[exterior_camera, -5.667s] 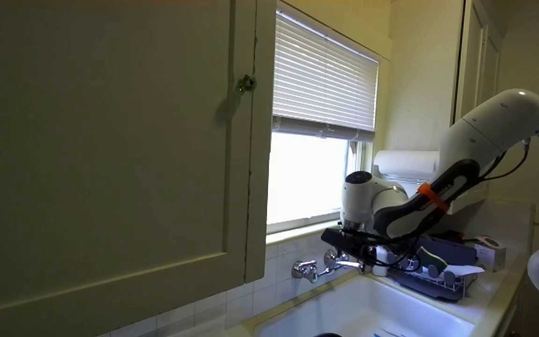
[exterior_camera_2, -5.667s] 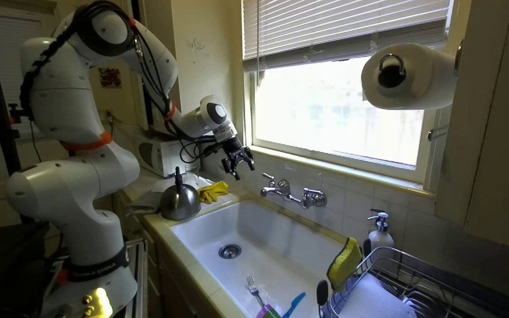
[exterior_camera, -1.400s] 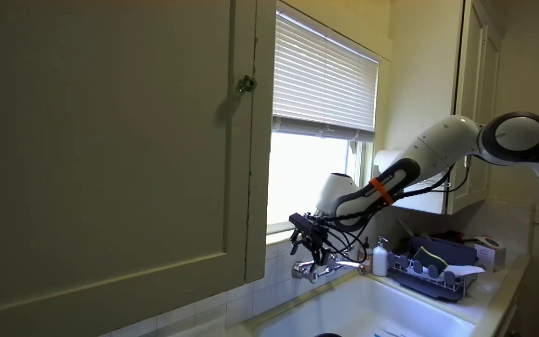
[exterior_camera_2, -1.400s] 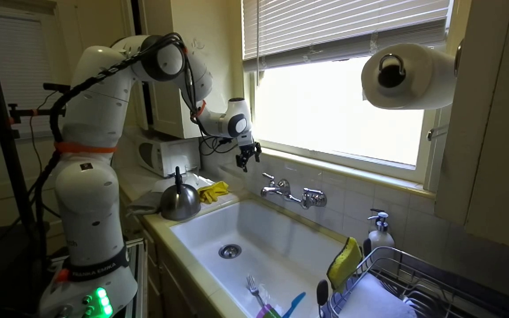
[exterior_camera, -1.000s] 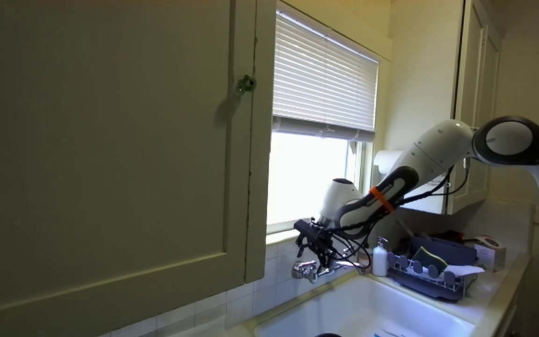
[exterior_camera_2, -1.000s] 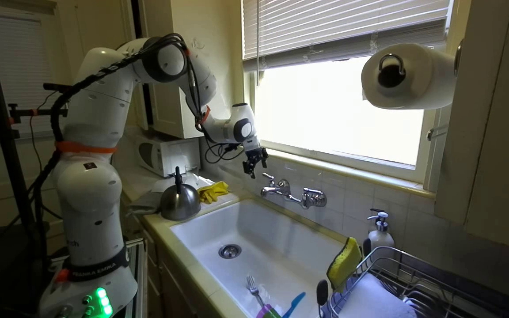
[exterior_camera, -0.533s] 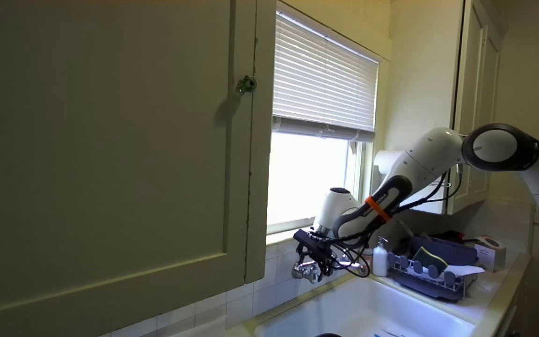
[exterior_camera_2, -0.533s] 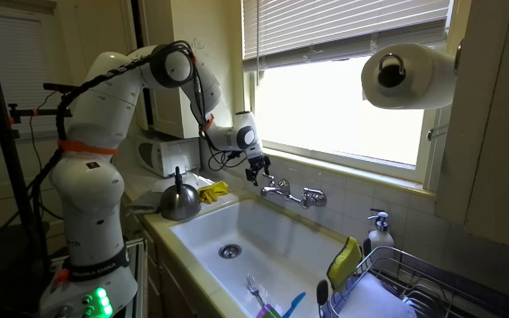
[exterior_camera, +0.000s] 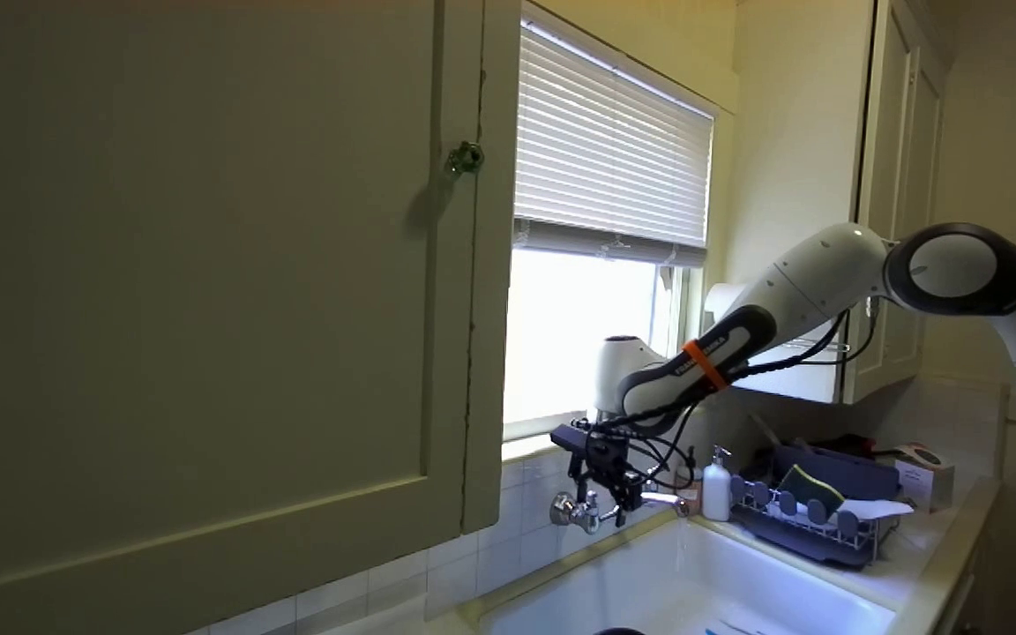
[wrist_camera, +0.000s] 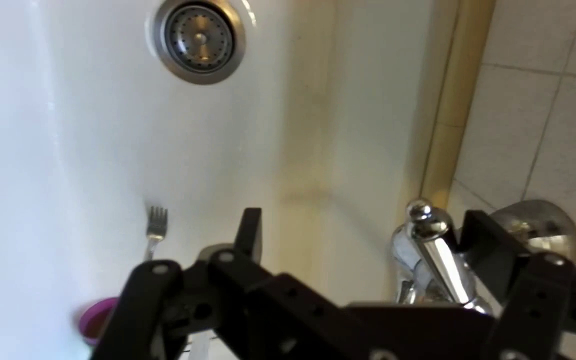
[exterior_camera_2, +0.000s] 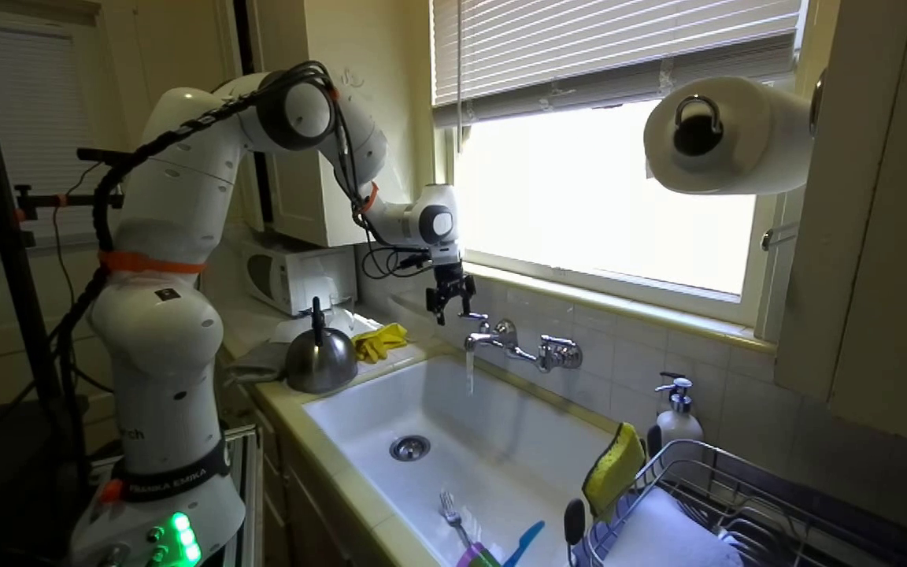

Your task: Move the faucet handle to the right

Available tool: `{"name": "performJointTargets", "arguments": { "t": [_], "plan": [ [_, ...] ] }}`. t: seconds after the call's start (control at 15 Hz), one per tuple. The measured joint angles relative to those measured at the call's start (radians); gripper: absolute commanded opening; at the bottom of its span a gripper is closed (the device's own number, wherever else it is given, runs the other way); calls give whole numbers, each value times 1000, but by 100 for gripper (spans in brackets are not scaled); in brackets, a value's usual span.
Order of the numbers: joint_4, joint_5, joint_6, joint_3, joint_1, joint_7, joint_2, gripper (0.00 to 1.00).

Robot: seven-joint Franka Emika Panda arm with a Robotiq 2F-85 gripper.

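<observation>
Your gripper (wrist_camera: pixel 364 232) has its jaws well apart; chrome faucet handle (wrist_camera: pixel 443 260) shows between them, just beside the wall-side finger (wrist_camera: pixel 488 245), contact unclear. Drift wallward and that finger likely jams on the chrome wall flange (wrist_camera: pixel 553 230); ride too high and it could slip off. Water (exterior_camera_2: pixel 470 374) is running toward the sink (wrist_camera: pixel 208 150), so overswinging could mean splash.

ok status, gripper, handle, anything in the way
Gripper open. Faucet handle close beside one jaw, contact unclear. Water running; spout below may crowd the move.
</observation>
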Motion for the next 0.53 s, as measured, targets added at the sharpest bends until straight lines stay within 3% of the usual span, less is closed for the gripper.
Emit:
{"name": "performJointTargets", "arguments": {
  "t": [0.27, 0.53],
  "plan": [
    [-15, 5, -258, 14, -25, 11, -62, 100],
    [-40, -12, -286, 14, -59, 38, -65, 100]
  ]
}}
